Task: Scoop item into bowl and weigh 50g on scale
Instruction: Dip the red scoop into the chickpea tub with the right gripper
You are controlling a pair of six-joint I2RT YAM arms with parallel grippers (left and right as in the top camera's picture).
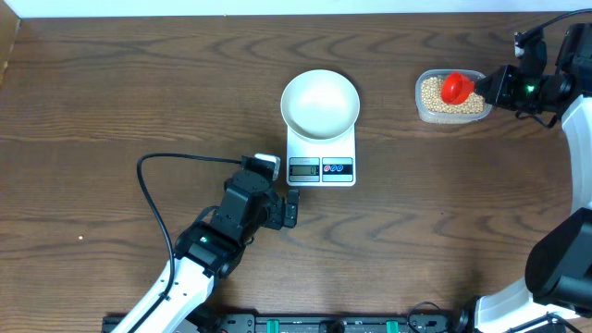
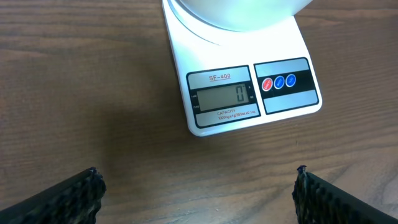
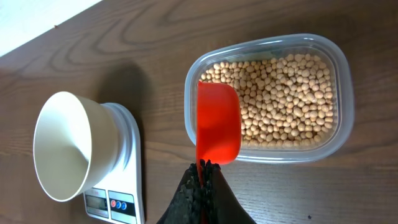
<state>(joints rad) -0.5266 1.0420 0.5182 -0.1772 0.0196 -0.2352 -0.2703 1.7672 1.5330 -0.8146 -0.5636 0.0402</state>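
The empty white bowl (image 1: 320,104) stands on the white scale (image 1: 321,157), whose display (image 2: 222,98) reads 0. The beige beans (image 1: 435,94) fill a clear plastic tub (image 1: 421,104) at the right; they also show in the right wrist view (image 3: 286,99). My right gripper (image 3: 204,167) is shut on the handle of a red scoop (image 3: 217,121), held over the tub's near rim above the beans. The scoop shows from overhead too (image 1: 455,87). My left gripper (image 1: 290,207) is open and empty, just in front of the scale's front edge.
The bowl (image 3: 65,146) and scale (image 3: 118,180) lie left of the tub (image 3: 345,93) in the right wrist view. A black cable (image 1: 153,185) loops on the table left of the left arm. The table's far edge runs along the top.
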